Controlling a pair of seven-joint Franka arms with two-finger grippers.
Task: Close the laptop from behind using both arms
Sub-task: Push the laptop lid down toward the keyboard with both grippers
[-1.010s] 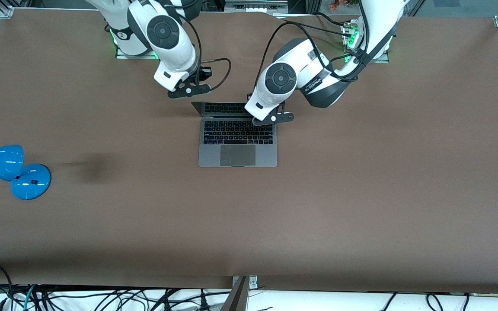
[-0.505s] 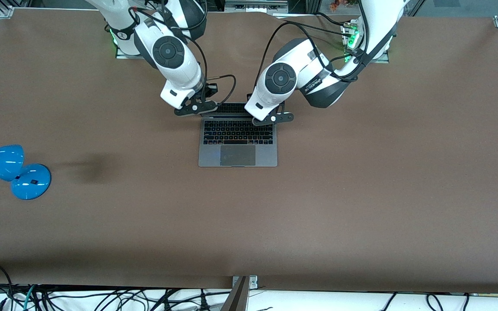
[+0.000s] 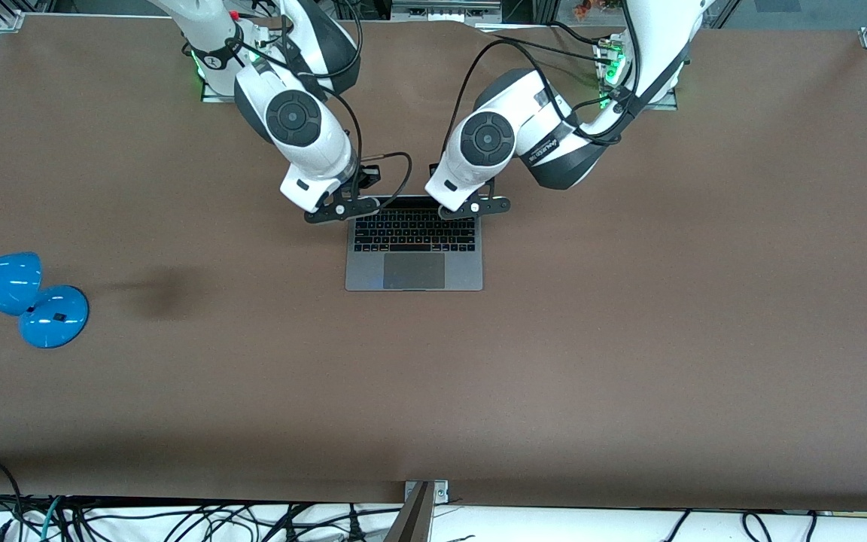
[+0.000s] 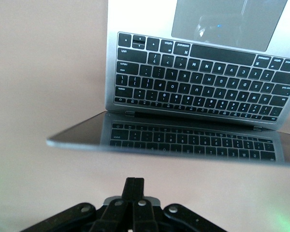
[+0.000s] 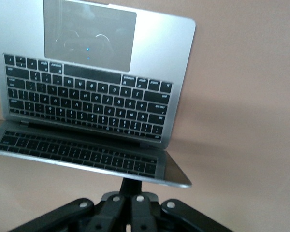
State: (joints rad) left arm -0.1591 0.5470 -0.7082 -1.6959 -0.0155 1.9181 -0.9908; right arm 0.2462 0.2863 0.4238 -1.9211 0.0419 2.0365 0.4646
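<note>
Compared with a second ago, the right gripper [image 3: 337,211] has moved a little forward and down at the top edge of the screen, at the corner toward the right arm's end of the table. The left gripper [image 3: 473,207] stays at the other corner of that edge. The screen also shows shorter in the front view than before, so the lid is tipping toward the keyboard. I judge that only the right arm is now pushing and the closing is well started, but not finished.

Both grippers have their fingers pressed together and hold nothing; only the right one leans against the lid's edge.

The slim space-grey metal laptop [image 3: 413,252] lies in the middle of the brown table [image 3: 629,339], closer to the robots' bases than to the front camera. Its black keys and large grey trackpad are still uncovered. In both wrist views the dark glossy screen [image 4: 183,140] mirrors the keyboard and stands low over it.
</note>
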